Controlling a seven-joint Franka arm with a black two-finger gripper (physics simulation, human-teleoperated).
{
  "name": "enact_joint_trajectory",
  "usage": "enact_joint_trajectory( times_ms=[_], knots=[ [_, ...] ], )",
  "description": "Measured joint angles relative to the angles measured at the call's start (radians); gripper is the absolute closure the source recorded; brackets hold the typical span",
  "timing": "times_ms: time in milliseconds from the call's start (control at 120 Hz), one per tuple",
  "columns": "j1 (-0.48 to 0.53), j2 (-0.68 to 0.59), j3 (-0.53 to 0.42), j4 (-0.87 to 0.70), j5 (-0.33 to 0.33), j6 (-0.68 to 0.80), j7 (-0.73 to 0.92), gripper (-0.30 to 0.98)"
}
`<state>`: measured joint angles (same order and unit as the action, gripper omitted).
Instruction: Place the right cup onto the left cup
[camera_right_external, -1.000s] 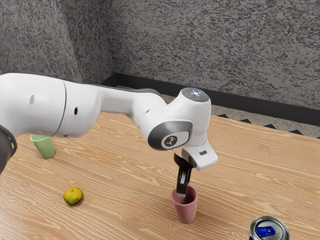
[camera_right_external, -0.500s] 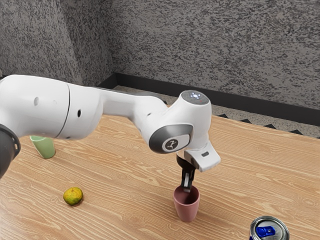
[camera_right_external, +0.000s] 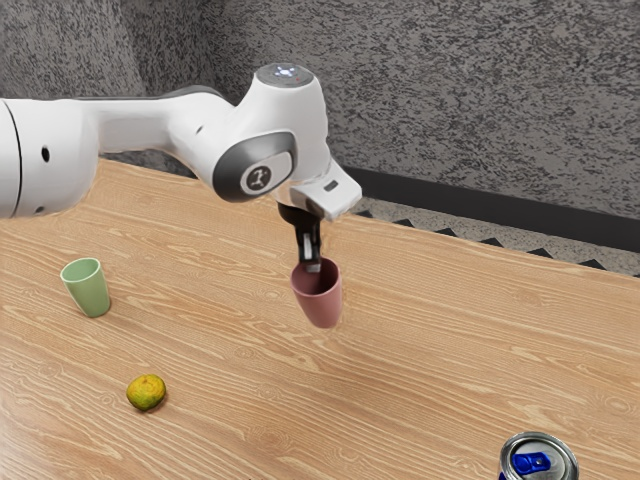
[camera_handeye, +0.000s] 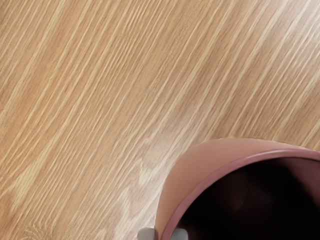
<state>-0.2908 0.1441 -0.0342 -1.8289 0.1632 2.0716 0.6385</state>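
My gripper (camera_right_external: 311, 266) is shut on the rim of the pink cup (camera_right_external: 320, 303), which hangs above the table, slightly tilted, in the exterior view. One finger reaches inside the cup and the other stays outside. In the wrist view, the tips of my gripper (camera_handeye: 164, 234) pinch the wall of the pink cup (camera_handeye: 182, 172), whose dark inside faces the camera. The green cup (camera_right_external: 88, 290) stands upright on the table toward the exterior view's left, well apart from the pink one.
A yellow-green fruit (camera_right_external: 146, 392) lies on the wooden table (camera_right_external: 240, 340), nearer the camera than the green cup. At the exterior view's lower right stands a can (camera_right_external: 538, 462) with a blue tab. A textured wall rises behind the table.
The pink cup has risen from its earlier place and travelled toward the exterior view's left with my gripper. The green cup, fruit and can have stayed put.
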Motion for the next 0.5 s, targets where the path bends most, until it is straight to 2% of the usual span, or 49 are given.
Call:
enact_joint_trajectory(
  times_ms=[125,292,500],
  knots=[
    [0.097,-0.033,0.025,-0.001,0.002,-0.043,0.002,0.79],
    [0.133,-0.062,0.128,-0.002,0.001,-0.09,0.024,0.79],
    [0.269,-0.043,0.152,0.017,0.0,-0.11,0.087,0.79]
  ],
)
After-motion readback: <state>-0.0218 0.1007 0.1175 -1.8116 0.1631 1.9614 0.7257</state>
